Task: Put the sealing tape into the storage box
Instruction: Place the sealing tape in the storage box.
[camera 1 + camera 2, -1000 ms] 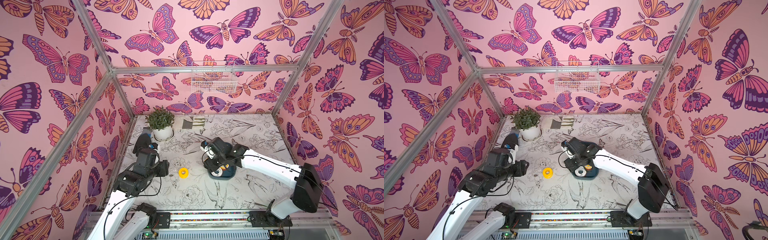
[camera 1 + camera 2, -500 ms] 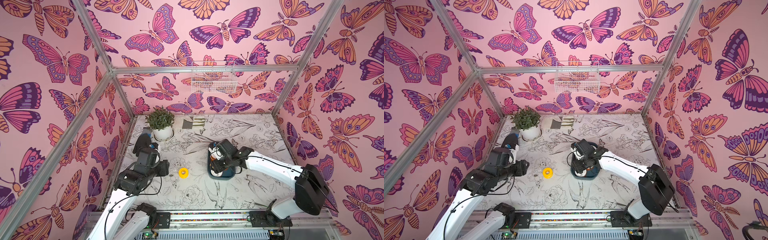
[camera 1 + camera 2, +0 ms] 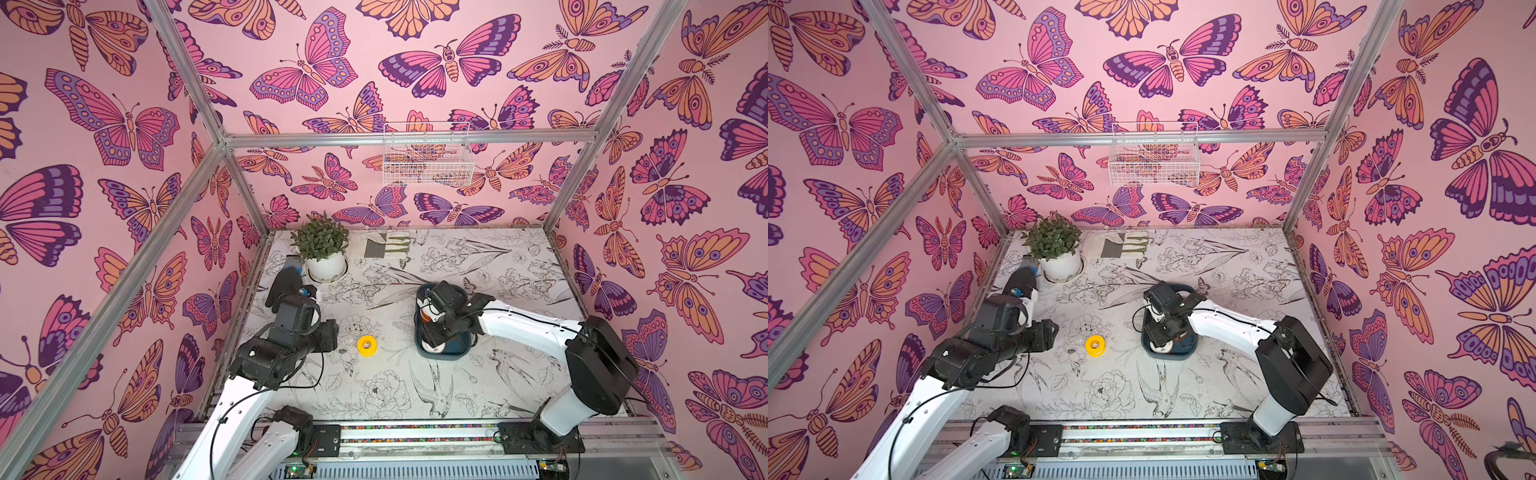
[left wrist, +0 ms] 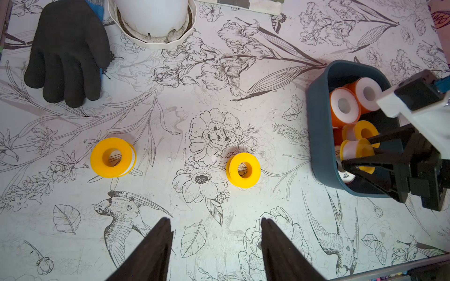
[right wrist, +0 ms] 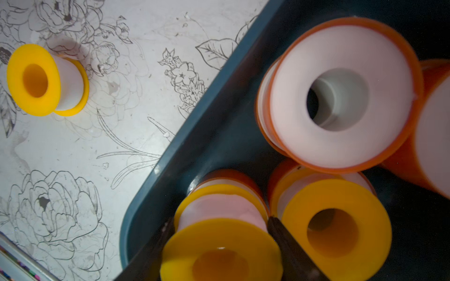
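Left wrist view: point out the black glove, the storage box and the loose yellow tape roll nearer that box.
black glove [image 4: 68,48], left wrist view, palm area.
storage box [image 4: 319,136], left wrist view, outer side wall.
yellow tape roll nearer the box [image 4: 231,170], left wrist view, top flange.

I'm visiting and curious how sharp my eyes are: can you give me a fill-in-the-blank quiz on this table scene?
1. The right gripper grips a roll whose spool is ___, at the storage box.
2. In the left wrist view, ___ yellow rolls lie on the table.
3. The left gripper stands ___, holding nothing.
4. A black ___ lies beside the white pot.
Missing: yellow; two; open; glove.
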